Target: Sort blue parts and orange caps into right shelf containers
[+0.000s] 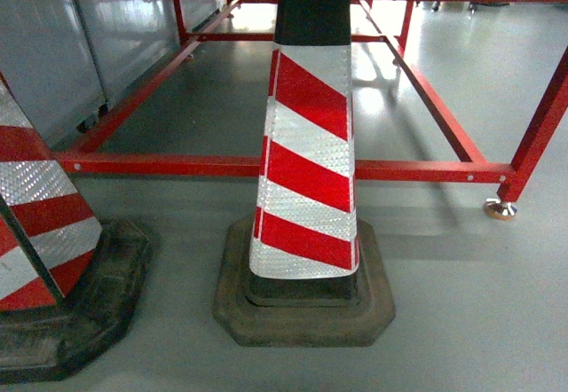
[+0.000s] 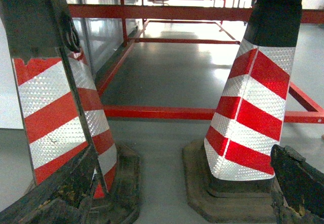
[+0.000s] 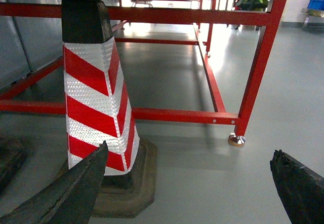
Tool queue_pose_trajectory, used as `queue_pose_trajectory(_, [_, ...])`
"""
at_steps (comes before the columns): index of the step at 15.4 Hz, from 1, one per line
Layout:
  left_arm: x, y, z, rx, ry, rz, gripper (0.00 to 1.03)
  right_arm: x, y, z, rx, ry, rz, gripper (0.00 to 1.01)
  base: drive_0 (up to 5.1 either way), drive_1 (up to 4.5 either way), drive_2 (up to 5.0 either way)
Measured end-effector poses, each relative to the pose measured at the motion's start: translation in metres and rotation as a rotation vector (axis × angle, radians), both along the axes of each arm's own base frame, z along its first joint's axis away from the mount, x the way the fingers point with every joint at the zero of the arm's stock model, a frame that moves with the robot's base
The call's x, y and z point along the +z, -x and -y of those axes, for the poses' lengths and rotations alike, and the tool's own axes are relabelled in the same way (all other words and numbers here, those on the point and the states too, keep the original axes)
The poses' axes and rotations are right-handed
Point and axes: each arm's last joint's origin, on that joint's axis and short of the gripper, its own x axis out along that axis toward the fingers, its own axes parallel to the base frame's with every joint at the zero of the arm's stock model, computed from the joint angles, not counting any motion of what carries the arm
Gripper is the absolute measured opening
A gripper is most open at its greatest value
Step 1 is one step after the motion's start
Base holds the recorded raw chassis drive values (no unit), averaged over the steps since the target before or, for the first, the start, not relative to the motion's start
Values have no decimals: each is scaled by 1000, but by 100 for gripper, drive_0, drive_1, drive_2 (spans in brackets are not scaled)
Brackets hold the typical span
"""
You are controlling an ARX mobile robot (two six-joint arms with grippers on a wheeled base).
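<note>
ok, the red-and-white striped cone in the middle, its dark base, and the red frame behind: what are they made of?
Red-and-white striped cone: likely plastic with retroreflective sheeting; the white bands show a fine glittering cell pattern. Dark chunky octagonal base: probably rubber, matte and scuffed. Red rectangular-tube frame: apparently painted metal, glossy, with bolt heads and a shiny levelling foot. Grey floor: smooth and glossy, possibly epoxy-coated.

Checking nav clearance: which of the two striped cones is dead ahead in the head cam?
The fully visible cone at frame centre, standing in front of the red frame rail. The other cone is cut off at the left edge.
</note>
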Motion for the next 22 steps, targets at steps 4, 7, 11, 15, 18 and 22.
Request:
queue_pose_trajectory(4, [0, 0, 0, 0, 0, 0, 98, 0, 0, 0, 0, 0, 0, 98, 0, 0, 0])
queue_pose_trajectory(7, [0, 0, 0, 0, 0, 0, 98, 0, 0, 0, 0, 0, 0, 98, 0, 0, 0])
queue_pose_trajectory(11, [0, 0, 0, 0, 0, 0, 98, 0, 0, 0, 0, 0, 0, 98, 0, 0, 0])
queue_pose_trajectory(15, [0, 0, 0, 0, 0, 0, 98, 0, 0, 0, 0, 0, 0, 98, 0, 0, 0])
queue_pose_trajectory(18, [0, 0, 0, 0, 0, -3, 98, 0, 0, 0, 0, 0, -2, 98, 0, 0, 0])
queue_pose_trajectory(22, [0, 0, 0, 1, 0, -1, 98, 0, 0, 0, 1, 0, 0, 98, 0, 0, 0])
